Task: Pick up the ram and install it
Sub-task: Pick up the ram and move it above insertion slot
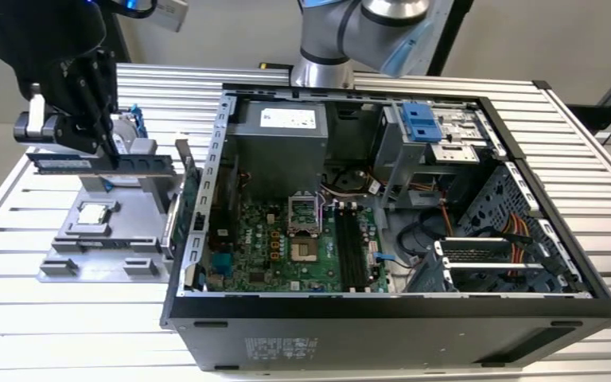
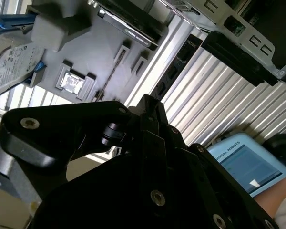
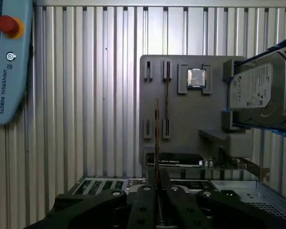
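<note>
Gripper [image 1: 102,146] is clamped on the ram [image 1: 99,163], holding the stick level over the gray tray [image 1: 125,243] at the exterior view's left. It looks clear of the tray's slots. First wrist view has the ram [image 3: 156,138] edge-on, running out from between the fingertips (grip looks centred). So the pick is done and the install isn't: the stick is well apart from the open computer [image 1: 391,318], and the long slots [image 1: 350,247] on its board look empty.
</note>
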`<state>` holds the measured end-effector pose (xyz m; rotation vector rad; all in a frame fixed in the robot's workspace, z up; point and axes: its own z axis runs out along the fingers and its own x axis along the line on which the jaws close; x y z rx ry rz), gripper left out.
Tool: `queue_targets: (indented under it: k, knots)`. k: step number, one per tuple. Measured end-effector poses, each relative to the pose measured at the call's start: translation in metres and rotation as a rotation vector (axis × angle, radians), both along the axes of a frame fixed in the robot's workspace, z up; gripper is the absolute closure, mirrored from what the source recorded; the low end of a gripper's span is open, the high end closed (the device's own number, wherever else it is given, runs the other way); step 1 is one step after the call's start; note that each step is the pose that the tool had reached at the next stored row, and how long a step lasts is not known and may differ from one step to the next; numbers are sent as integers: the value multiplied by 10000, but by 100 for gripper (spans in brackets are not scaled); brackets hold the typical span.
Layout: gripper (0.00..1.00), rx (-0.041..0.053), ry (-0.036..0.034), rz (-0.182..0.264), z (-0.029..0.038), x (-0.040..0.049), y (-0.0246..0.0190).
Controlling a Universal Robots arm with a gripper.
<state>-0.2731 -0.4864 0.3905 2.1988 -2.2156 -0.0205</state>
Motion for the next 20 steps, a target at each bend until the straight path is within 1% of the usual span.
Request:
queue_targets:
  k: [10, 20]
  knots:
    - [100, 0, 0, -33, 0, 167, 0]
    - [100, 0, 0, -33, 0, 274, 0]
